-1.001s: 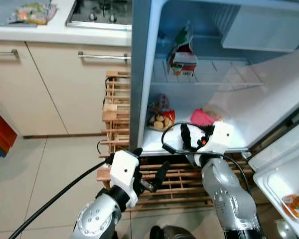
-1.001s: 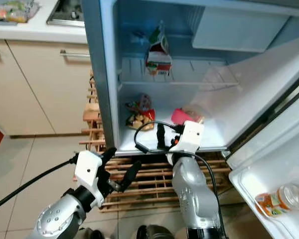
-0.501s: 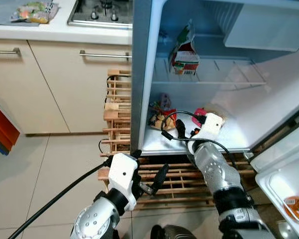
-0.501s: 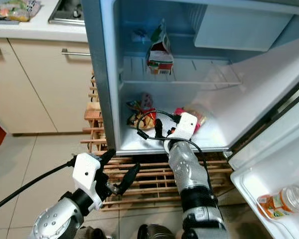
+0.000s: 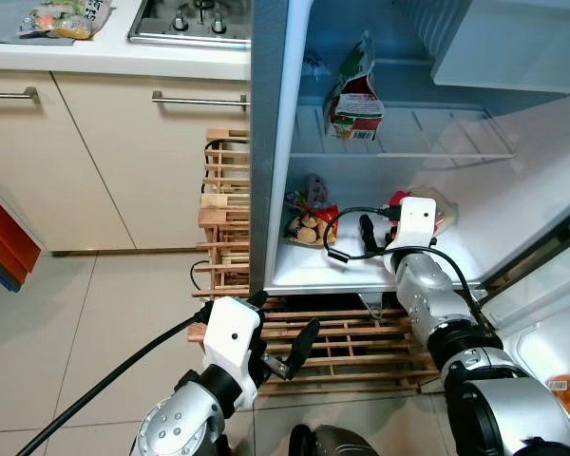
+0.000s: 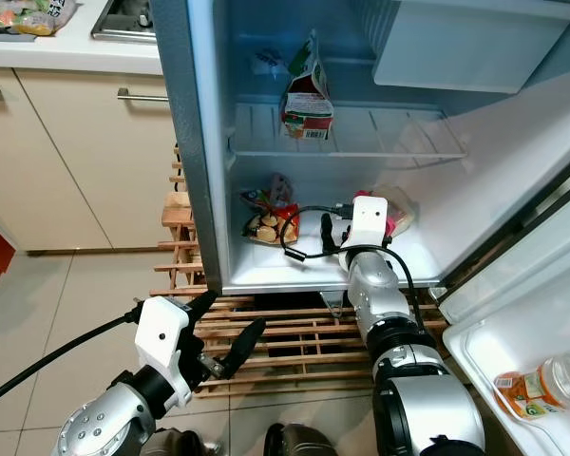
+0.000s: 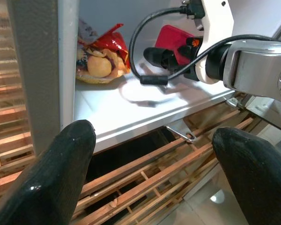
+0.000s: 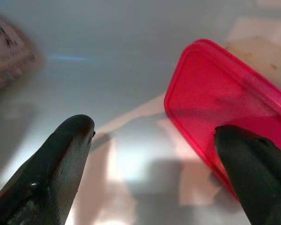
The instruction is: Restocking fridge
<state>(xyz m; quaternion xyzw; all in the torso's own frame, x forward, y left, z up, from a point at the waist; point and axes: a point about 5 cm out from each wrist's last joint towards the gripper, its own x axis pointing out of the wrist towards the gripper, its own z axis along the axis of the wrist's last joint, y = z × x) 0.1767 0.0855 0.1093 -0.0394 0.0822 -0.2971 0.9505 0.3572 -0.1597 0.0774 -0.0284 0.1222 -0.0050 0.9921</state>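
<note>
Left eye view gives you the open fridge (image 5: 271,142) standing on a wooden rack (image 5: 223,218), with beige cabinets (image 5: 114,171) and a counter with a hob (image 5: 185,24) at its left. The open door (image 6: 513,351) at the right holds a bottle (image 6: 541,380) in its shelf. On the upper fridge shelf you see a carton (image 5: 353,90); on the bottom shelf (image 5: 361,271) a snack bag (image 5: 309,223) lies at the left. Your right gripper (image 8: 150,154) is inside the fridge over this bottom shelf, fingers spread apart and holding nothing. One fingertip overlaps the red box (image 8: 229,108), a flat lidded box with rounded corners, which lies at the back right of the bottom shelf. Your left gripper (image 7: 145,164) hangs low before the rack, also spread and empty.
</note>
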